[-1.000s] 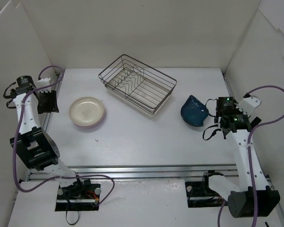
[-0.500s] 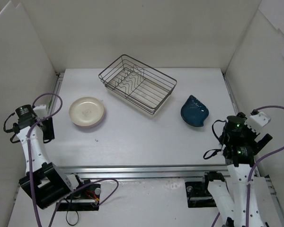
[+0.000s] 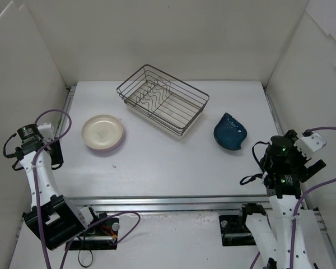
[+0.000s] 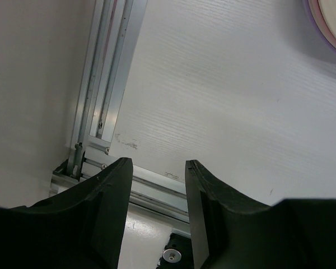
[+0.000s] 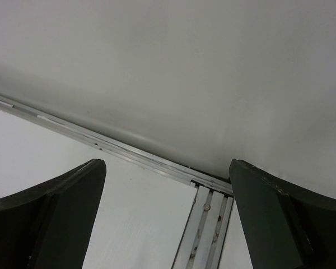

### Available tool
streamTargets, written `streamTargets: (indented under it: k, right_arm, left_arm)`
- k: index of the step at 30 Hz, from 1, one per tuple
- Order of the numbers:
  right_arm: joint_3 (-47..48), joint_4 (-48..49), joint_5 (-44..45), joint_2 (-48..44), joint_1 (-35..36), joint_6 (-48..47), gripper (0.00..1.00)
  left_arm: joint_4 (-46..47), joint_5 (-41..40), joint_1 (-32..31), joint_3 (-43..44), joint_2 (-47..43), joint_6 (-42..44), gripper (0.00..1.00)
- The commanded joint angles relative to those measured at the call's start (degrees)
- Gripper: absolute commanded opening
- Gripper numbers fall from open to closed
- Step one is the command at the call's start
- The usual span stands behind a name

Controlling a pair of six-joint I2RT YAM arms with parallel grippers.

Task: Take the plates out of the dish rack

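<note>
Toward the far middle of the table: one dish rack, dark wire, rectangular, low sloping sides. Its long axis lies on a diagonal, running from the far left down to the near right. The zigzag divider inside runs across that line and sits in the left half of the rack. Left of the rack, well apart from it: one cream plate, round, lying flat, stacked on a lavender plate of which only a thin rim shows. Right of the rack, near its near-right corner but not touching: one dark blue plate, wavy-edged, flat on the table, its narrower end pointing toward the far wall. At the left edge of the table, beside the aluminium rail: left claw, fingers partway spread with bare table showing through the gap, gripping nothing, the stacked plates off to its upper right in the wrist view. At the right edge of the table, near side: right claw, fingers spread wide, nothing between them, facing the white side wall and a length of rail at its foot.
</note>
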Motion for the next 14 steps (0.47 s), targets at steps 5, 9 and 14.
streamTargets:
  k: [5, 9, 14]
  right_arm:
    - [0.1, 4.8, 3.5, -0.6, -0.3, 1.1, 0.98]
    - [0.3, 4.5, 3.8, -0.6, -0.2, 1.3, 0.98]
    - [0.6, 4.0, 4.9, -1.0, -0.2, 2.5, 0.98]
  left_arm:
    - [1.6, 0.8, 0.2, 2.8, -0.9, -1.8, 0.42]
    - [1.8, 1.0, 0.2, 3.1, -0.3, -1.9, 0.42]
    - [2.0, 1.1, 0.2, 3.8, 0.3, -2.1, 0.42]
